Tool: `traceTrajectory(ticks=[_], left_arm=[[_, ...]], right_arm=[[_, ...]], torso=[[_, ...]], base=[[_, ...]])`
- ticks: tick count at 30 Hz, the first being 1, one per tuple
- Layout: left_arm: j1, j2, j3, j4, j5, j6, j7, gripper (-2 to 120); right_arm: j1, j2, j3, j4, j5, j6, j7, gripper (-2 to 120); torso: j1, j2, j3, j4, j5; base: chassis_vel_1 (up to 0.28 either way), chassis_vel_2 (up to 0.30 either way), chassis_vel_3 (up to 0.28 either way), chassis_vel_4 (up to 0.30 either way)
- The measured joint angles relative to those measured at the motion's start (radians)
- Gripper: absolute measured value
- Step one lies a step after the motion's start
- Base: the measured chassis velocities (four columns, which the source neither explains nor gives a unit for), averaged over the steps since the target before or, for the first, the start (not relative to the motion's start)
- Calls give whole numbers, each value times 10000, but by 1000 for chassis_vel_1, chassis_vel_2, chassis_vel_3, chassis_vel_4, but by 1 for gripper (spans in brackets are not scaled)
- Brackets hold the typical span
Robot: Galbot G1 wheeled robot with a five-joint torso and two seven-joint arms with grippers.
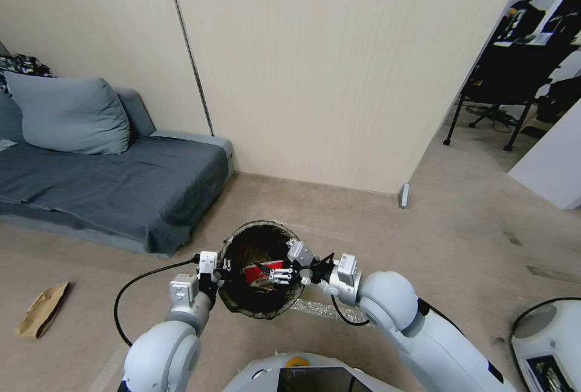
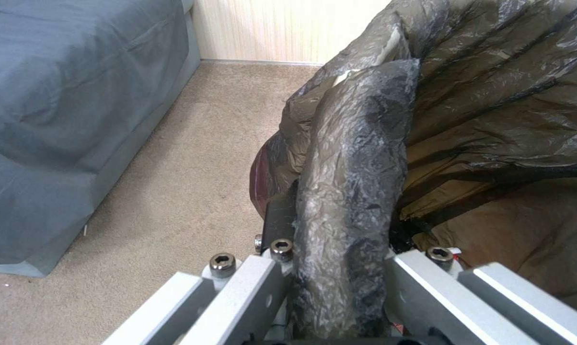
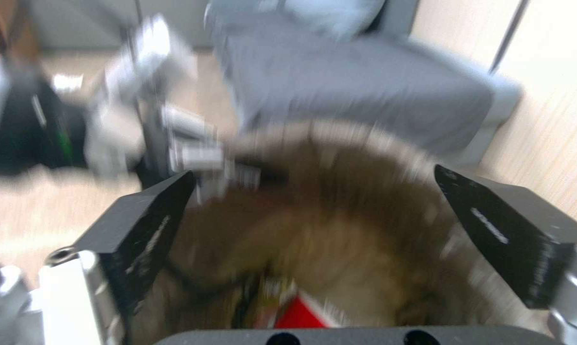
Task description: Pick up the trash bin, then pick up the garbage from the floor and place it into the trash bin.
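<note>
The trash bin point(image 1: 259, 271), held off the floor, has its left rim clamped by the left gripper point(image 1: 213, 268); the right gripper point(image 1: 279, 275) hovers spread over a red cup point(image 1: 261, 273) inside. A brown bag point(image 1: 42, 309) lies far left.

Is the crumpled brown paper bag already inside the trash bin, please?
No, the brown paper bag lies on the floor by the sofa, apart from the trash bin.

trash bin point(image 1: 257, 304): black-lined, held off floor | red-white cup point(image 1: 264, 272): inside bin | brown paper bag point(image 1: 41, 310): on floor
</note>
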Motion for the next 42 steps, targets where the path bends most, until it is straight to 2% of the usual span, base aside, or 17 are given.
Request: traceTrajectory(ticks=[8, 11, 12, 16, 17, 20, 21, 24, 25, 29, 30, 33, 42], left_arm=[[-10, 14, 4, 36, -26, 38, 1, 1], [-6, 56, -17, 38, -54, 66, 26, 1], [-6, 56, -17, 38, -54, 66, 26, 1], [-6, 75, -21, 38, -86, 70, 39, 1], [-6, 75, -21, 38, -86, 70, 39, 1], [3, 121, -100, 31, -144, 71, 53, 1], [3, 121, -100, 31, -144, 71, 53, 1], [9, 198, -185, 0, -237, 72, 61, 1], [9, 198, -185, 0, -237, 72, 61, 1], [26, 212, -249, 0, -274, 73, 66, 1], [26, 212, -249, 0, -274, 73, 66, 1], [21, 169, -270, 10, -277, 69, 93, 1], [-22, 119, -348, 135, -236, 48, 108, 1]], right_arm=[[-324, 361, 892, 1060, 807, 9, 1338, 100], [-876, 583, 1520, 1210, 510, 680, 2422, 100], [-876, 583, 1520, 1210, 510, 680, 2422, 100], [-1563, 1303, 1885, 580, -900, 2026, 4020, 100], [-1563, 1303, 1885, 580, -900, 2026, 4020, 100], [-2197, 2120, 2215, -317, -2325, 3539, 4223, 100], [-2197, 2120, 2215, -317, -2325, 3539, 4223, 100], [-2959, 2937, 2886, -1152, -3467, 5030, 4072, 100], [-2959, 2937, 2886, -1152, -3467, 5030, 4072, 100], [-3711, 3654, 3792, -1836, -3892, 6231, 4035, 100], [-3711, 3654, 3792, -1836, -3892, 6231, 4035, 100], [-4228, 4171, 4567, -2335, -4149, 7025, 3982, 100], [-5659, 4790, 5770, -2791, -3843, 8260, 3942, 100]], torso=[[0, 0, 0, 1, 0], [0, 0, 0, -1, 0], [0, 0, 0, -1, 0], [0, 0, 0, 1, -1], [0, 0, 0, 1, -1], [0, 0, 0, 1, -1], [0, 0, 0, 1, -1], [0, 0, 0, -2, 1], [0, 0, 0, -2, 1], [0, 0, 0, -1, 0], [0, 0, 0, -1, 0], [0, 0, 0, -1, 1], [-1, 0, 1, -3, 1]], base=[[0, 0, 0, 0], [0, 0, 0, 0], [0, 0, 0, 0], [0, 0, 0, 0], [0, 0, 0, 0], [0, 0, 0, 0], [0, 0, 0, 0], [0, 0, 0, 0], [0, 0, 0, 0], [0, 0, 0, 0], [0, 0, 0, 0], [0, 0, 0, 0], [0, 0, 0, 0]])
